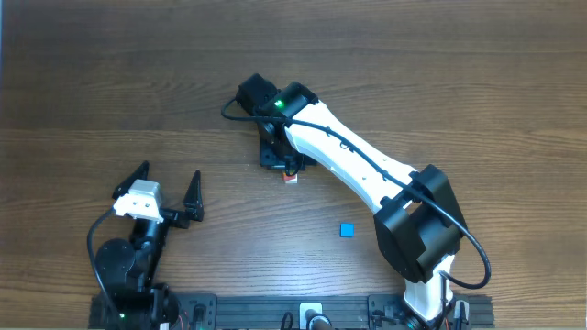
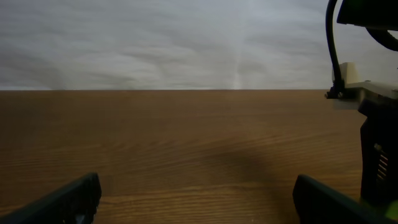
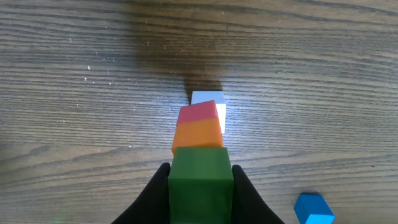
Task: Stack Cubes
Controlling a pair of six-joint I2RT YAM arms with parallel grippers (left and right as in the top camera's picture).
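Wooden table (image 1: 92, 82); right hand (image 3: 200, 175) gripping green cube (image 3: 200, 190), atop upright cube stack (image 3: 200, 124)

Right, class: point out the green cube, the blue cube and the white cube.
green cube (image 3: 200, 182), right wrist view, top face
blue cube (image 1: 347, 229), top view, top face
white cube (image 3: 207, 98), right wrist view, top face

Lit brightly and evenly from overhead. Throws a soft dark shadow on the wooden table (image 3: 74, 124) at upper centre of the right wrist view. Leaves a fainter one right of centre in the left wrist view.
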